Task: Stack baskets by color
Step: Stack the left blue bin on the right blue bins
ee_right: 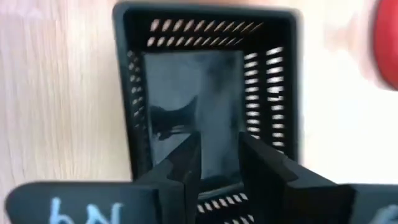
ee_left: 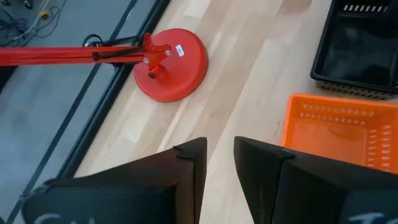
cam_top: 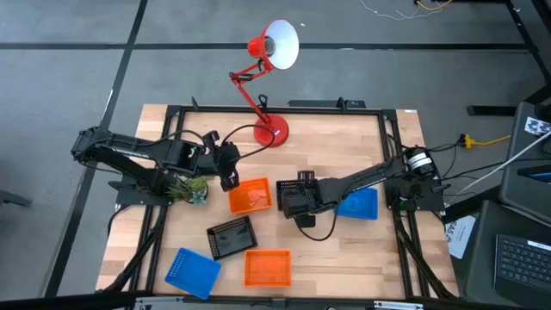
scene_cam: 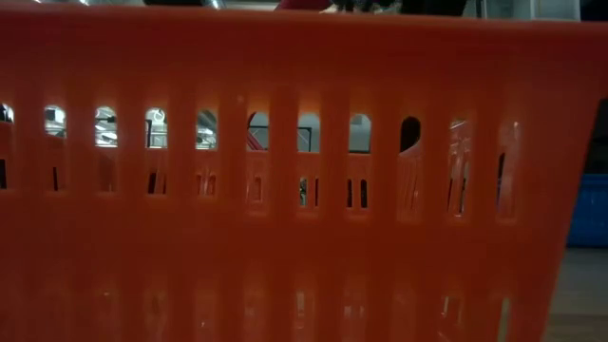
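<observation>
Hanging over the middle of the table in the high view, my right gripper [cam_top: 297, 191] sits right above a black plastic mesh basket [ee_right: 205, 93]. My wrist view shows the basket's long side running straight away from my fingers, which point down into its near end. My jaws stand a little apart; I cannot tell if they pinch its wall. My left gripper [cam_top: 229, 176] waits open beside the orange mesh basket [cam_top: 250, 195], at that basket's left edge, holding nothing.
</observation>
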Robot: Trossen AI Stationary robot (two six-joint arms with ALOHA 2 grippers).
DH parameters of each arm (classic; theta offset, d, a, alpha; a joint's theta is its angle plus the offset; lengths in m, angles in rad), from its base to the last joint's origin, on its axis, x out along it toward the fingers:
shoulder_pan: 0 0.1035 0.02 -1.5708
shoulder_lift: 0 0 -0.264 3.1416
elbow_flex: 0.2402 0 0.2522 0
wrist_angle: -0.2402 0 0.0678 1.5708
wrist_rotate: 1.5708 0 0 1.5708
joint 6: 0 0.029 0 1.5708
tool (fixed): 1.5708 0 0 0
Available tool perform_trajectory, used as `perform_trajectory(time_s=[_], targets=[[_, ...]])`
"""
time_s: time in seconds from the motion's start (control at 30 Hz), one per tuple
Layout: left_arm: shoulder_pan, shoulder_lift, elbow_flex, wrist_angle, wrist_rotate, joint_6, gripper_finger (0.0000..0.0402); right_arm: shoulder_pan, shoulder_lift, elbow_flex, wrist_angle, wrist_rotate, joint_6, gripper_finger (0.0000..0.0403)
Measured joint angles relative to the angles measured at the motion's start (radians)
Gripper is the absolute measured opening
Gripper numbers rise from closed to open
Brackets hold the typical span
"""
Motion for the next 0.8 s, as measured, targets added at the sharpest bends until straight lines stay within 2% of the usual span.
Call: perform_trajectory(time_s=[0.13,0.27,0.4,0.6,0.7,0.8], targets=[[-0.021,-0.001,0.0,-0.006,0.051,-0.028,0.0073,0.011,-0.039,0.047,-0.103,-0.003,0.028,0.0103],[-0.072,-0.001,0.0,-0.061,0.236,-0.069,0.0073,0.051,-0.102,0.067,-0.261,-0.011,0.136,0.0103],[-0.138,-0.001,0.0,-0.126,0.391,-0.193,0.0073,0.115,-0.175,0.067,-0.421,-0.035,0.361,0.0103],[-0.272,-0.001,0.0,-0.157,0.47,-0.378,0.0073,0.269,-0.255,0.067,-0.539,-0.023,0.647,0.0103],[-0.36,-0.001,0.0,-0.157,0.535,-0.505,0.0073,0.345,-0.268,0.068,-0.535,0.036,0.742,0.0103],[-0.453,0.0,0.0,-0.157,0.553,-0.632,0.0073,0.405,-0.265,0.068,-0.52,0.092,0.811,0.0103]])
